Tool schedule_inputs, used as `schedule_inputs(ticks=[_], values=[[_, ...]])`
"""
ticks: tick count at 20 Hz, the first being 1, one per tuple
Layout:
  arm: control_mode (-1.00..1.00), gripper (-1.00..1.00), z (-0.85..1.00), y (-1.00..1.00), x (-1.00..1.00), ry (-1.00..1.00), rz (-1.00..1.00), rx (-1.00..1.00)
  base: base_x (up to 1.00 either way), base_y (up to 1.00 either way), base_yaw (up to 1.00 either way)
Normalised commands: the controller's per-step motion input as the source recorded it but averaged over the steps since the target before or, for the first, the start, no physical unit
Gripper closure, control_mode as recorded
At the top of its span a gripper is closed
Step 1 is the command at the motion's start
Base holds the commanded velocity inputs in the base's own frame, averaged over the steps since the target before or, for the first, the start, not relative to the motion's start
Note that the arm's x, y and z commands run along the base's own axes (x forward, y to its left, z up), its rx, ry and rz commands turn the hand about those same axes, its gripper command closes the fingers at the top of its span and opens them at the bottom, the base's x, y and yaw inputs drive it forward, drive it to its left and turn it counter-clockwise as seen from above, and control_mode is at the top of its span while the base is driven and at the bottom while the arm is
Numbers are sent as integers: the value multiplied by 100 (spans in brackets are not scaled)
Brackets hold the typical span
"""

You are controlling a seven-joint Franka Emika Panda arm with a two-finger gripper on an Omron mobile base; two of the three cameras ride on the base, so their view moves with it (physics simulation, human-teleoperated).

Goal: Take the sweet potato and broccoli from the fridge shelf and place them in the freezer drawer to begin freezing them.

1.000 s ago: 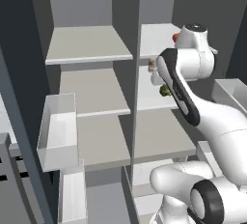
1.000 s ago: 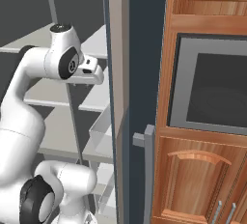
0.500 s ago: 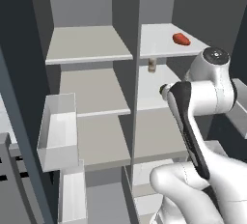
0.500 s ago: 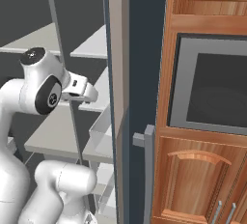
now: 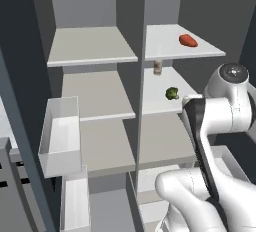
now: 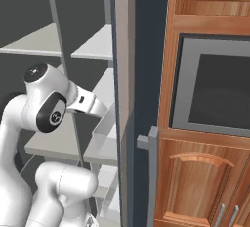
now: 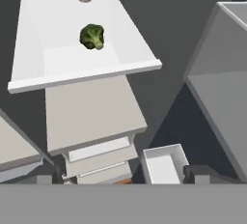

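Our pincer (image 7: 120,177) hangs open and empty, pulled back from the shelves. Next we reach for the broccoli (image 7: 92,36) on the middle right shelf (image 7: 58,59); the sweet potato (image 5: 187,40) waits above.

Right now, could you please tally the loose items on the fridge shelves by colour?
Orange-red: 1, the sweet potato on the top right shelf.
Dark green: 1, the broccoli on the shelf below it.
Brownish: 1, the small bottle at the back of the broccoli's shelf.
Total: 3
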Motion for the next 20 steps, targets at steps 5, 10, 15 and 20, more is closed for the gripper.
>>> schedule_inputs(ticks=[5,10,15,20], values=[[-100,-100,0,-62,-1,1,-2,0,0,0,0],[-100,-100,0,-56,0,0,0,2,0,0,0],[-100,-100,0,14,0,2,4,6,0,0,0],[-100,-100,0,84,-5,1,15,9,0,0,0]])
